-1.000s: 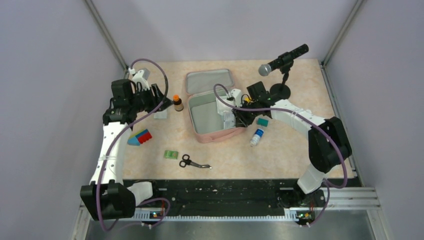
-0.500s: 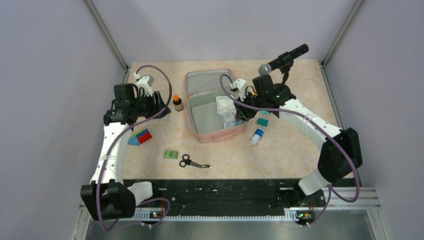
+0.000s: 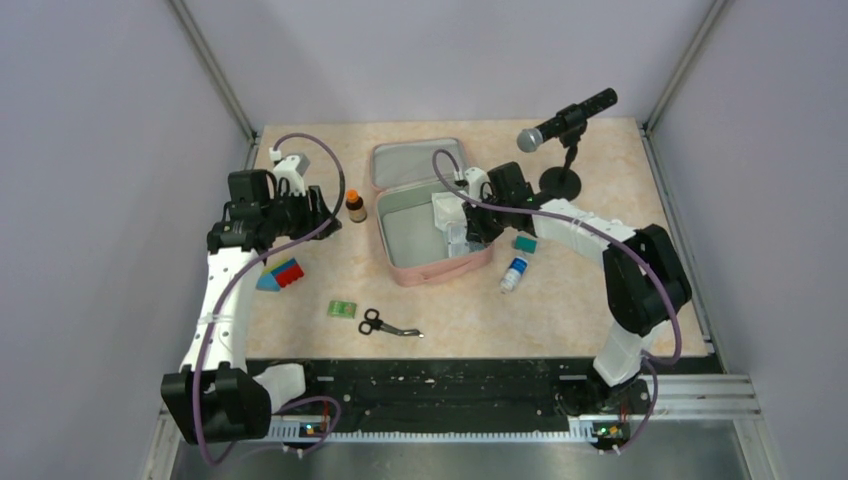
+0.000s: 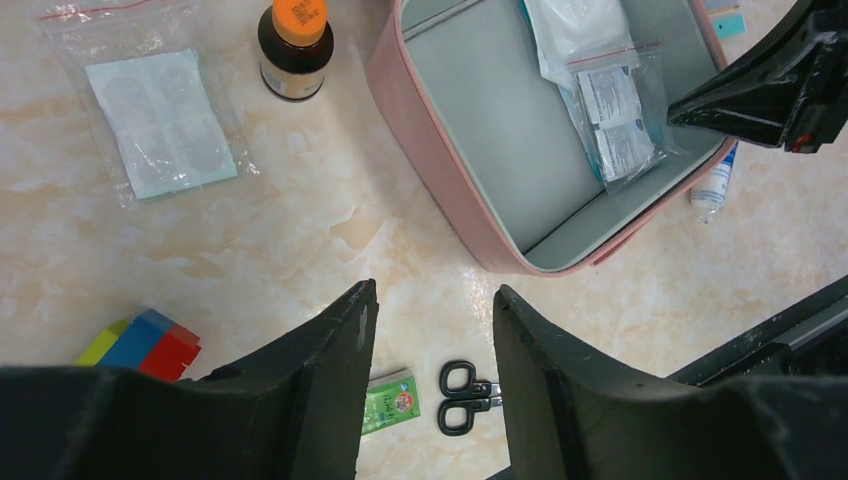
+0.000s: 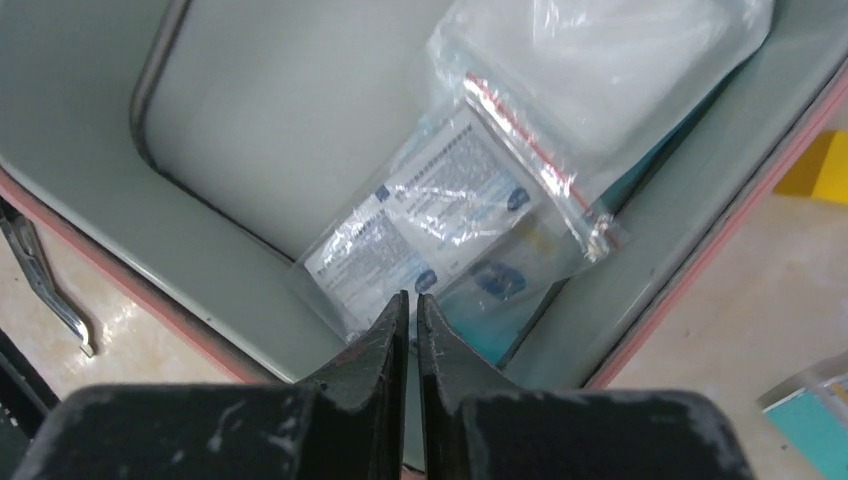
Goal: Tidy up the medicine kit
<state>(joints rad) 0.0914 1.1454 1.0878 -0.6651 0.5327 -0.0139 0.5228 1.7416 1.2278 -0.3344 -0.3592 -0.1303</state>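
The left gripper (image 4: pixel 432 300) hangs open and empty above the table, to the left of the medicine kit (image 3: pixel 440 270). The flat bag of pads (image 4: pixel 160 120) lies nearby, and its slick film could slip from the fingers or fold when pinched. The brown bottle (image 4: pixel 293 50) stands just beside the kit's left wall and could be tipped by a careless sweep. The kit lies open mid-table, with its lid folded back. Over its right side, the right gripper (image 5: pixel 410 300) has its fingers pressed together with nothing between them. As it pulls away, it could snag the bagged sachets (image 5: pixel 450 220) and drag them out. The white bottle (image 3: pixel 514 272) lies on its side to the right of the kit and looks likely to roll if nudged.

The pad bag is thin, clear and wrinkled. The brown bottle is small and round, with an orange cap. The kit is soft pink fabric with rounded corners and a smooth grey-green lining, so its walls may give under pressure. The sachet bags are glossy and crinkled.
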